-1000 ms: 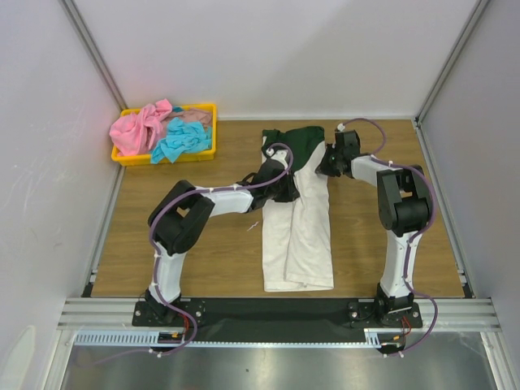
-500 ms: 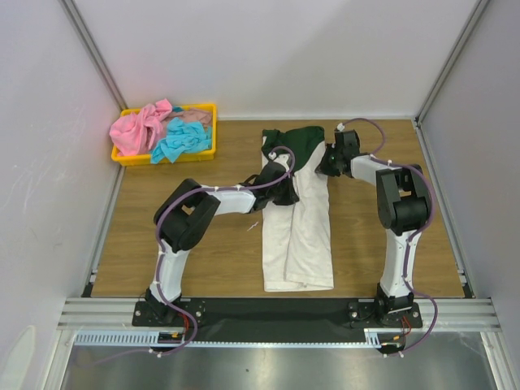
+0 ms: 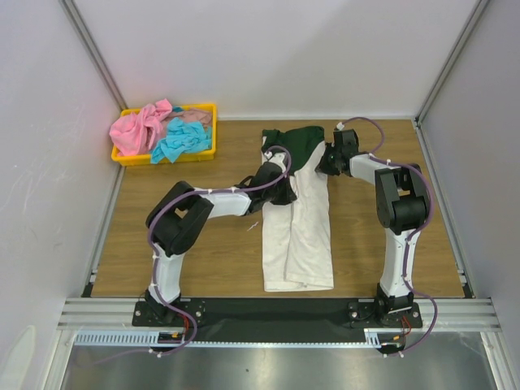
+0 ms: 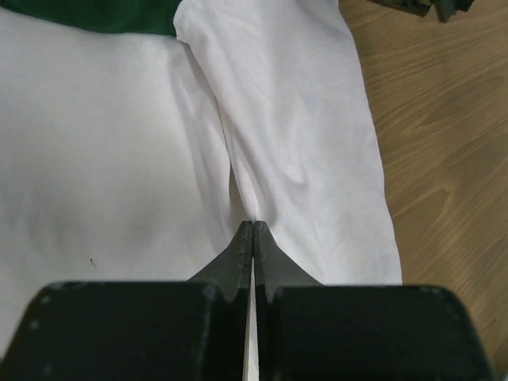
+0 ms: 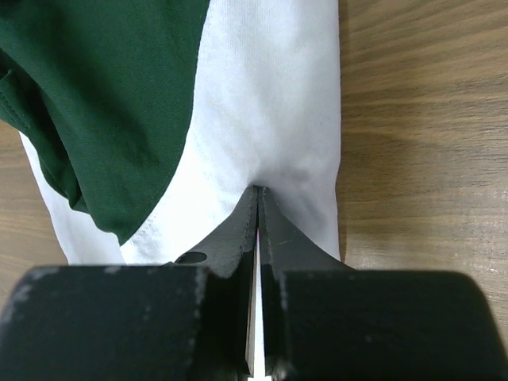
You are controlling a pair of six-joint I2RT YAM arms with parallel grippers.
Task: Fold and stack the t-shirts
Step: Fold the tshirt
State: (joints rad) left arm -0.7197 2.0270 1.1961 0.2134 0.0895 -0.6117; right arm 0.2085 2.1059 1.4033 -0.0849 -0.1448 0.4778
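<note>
Your left gripper (image 4: 252,228) and right gripper (image 5: 257,192) are both pressed together, each pinching the white shirt (image 3: 301,236), which lies in a long strip on the table (image 3: 203,244). A pink shirt (image 3: 138,128) and turquoise shirt (image 3: 179,142) fill the yellow tray (image 3: 162,160).

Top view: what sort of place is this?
Probably a lab robot cell, not a home: plain white walls box in a wooden table, and two arms are bolted to a metal rail.

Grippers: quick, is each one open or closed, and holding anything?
Left gripper: closed, pinching the white t-shirt.
Right gripper: closed on the same t-shirt.
</note>
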